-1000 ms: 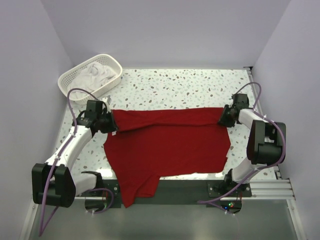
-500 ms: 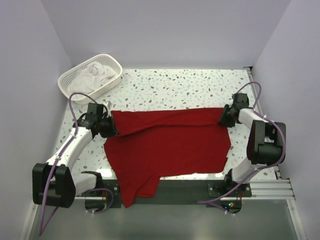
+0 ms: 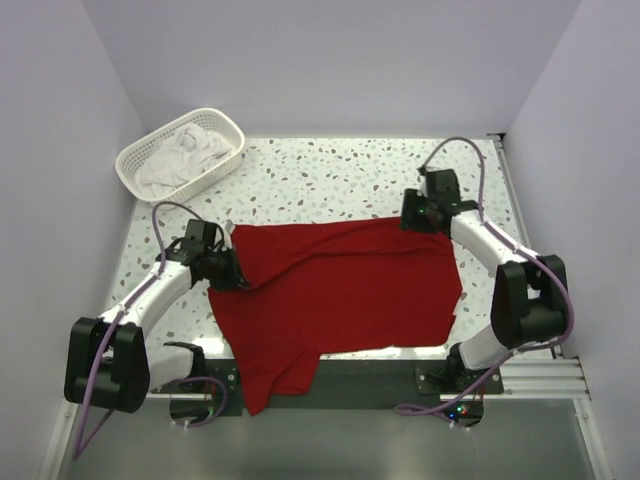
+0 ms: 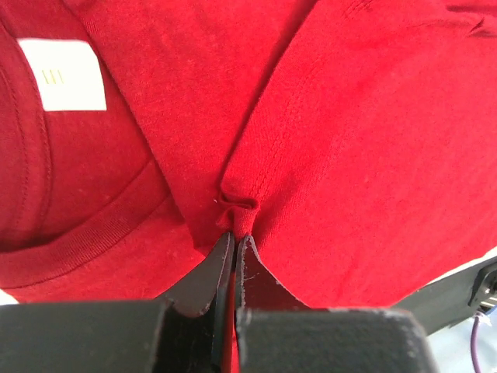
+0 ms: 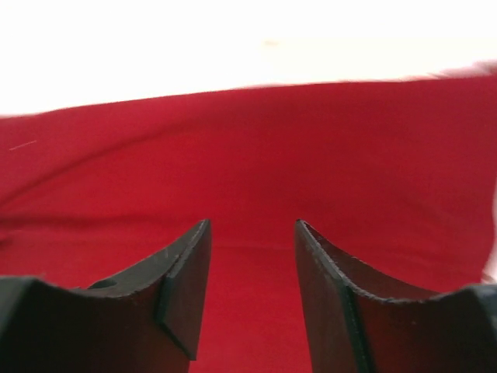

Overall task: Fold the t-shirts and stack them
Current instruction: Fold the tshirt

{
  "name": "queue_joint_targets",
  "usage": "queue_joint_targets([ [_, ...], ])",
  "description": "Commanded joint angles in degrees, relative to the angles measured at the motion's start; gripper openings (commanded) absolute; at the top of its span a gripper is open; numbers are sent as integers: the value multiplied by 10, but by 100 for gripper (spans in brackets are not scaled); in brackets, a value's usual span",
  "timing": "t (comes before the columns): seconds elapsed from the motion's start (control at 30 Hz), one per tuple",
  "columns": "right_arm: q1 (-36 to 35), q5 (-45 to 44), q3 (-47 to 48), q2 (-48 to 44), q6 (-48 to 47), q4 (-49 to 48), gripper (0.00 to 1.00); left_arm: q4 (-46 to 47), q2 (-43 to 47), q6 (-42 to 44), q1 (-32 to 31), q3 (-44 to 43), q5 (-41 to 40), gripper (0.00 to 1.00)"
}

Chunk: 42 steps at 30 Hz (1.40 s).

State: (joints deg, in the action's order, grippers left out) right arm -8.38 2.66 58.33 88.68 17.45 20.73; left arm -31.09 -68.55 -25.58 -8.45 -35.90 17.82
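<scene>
- Top view: the red t-shirt (image 3: 340, 290) lies spread on the counter (image 3: 340, 170), its lower part hanging over the near edge.
- A second ago its far edge was stretched straight between the two arms. Now the right tool (image 3: 413, 213) has left the far right corner and sits further in along the far edge, close to the cloth but not holding it.
- The left tool (image 3: 228, 268) has moved nearer and inward, while the far edge still runs roughly level.
- The white t-shirts (image 3: 185, 150) lie heaped in the basket (image 3: 210, 168) at the far left, well away from both arms.
- Left wrist view: the left tool (image 4: 235, 237) has its fingers (image 4: 208, 273) pressed together on a small pinch of red hem. The white neck label (image 4: 70, 74) shows at the upper left, so the grip is close to the collar.
- Right wrist view: the right tool (image 5: 252, 233) has its fingers (image 5: 185, 272) standing apart with nothing between them, and red cloth lies beyond.
- Judgement: the stretch is over and one corner has been let go. The far side of this shirt is already folded over toward the middle, and the right arm probably needs a fresh hold before another fold can be made.
</scene>
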Motion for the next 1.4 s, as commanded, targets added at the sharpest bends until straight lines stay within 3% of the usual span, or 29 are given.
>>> queue_joint_targets([
  [0.0, -88, 56, 38, -12, -15, -41, 52, 21, 12, -26, -6, 12, 17, 0],
  [0.03, -101, 114, 51, 10, -12, -53, 53, 24, 18, -27, -8, 15, 17, 2],
  [0.17, -177, 208, 109, 89, -12, -86, 54, 19, 19, -25, -8, 9, 6, 24],
  [0.3, -256, 235, 188, 163, -52, -83, 54, 16, 40, -31, -7, -8, -42, 46],
  [0.33, -264, 240, 201, 181, -58, -81, 54, 16, 50, -32, -4, -17, -52, 59],
  [0.43, -287, 278, 255, 243, -63, -76, 52, 27, 54, -30, 9, -30, -87, 69],
  [0.7, -322, 313, 376, 372, -73, -55, 49, 82, -18, -7, 33, -69, -148, 66],
  [1.03, -329, 326, 412, 415, -74, -47, 47, 143, -177, 3, 49, -157, -171, 58],
  [1.13, -329, 333, 414, 416, -77, -40, 38, 139, -211, 11, 54, -184, -176, 55],
  [1.27, -330, 352, 392, 385, -81, -39, 13, 143, -228, 15, 59, -187, -176, 50],
  [1.37, -330, 363, 350, 350, -93, -46, 2, 147, -229, 18, 62, -179, -176, 49],
])
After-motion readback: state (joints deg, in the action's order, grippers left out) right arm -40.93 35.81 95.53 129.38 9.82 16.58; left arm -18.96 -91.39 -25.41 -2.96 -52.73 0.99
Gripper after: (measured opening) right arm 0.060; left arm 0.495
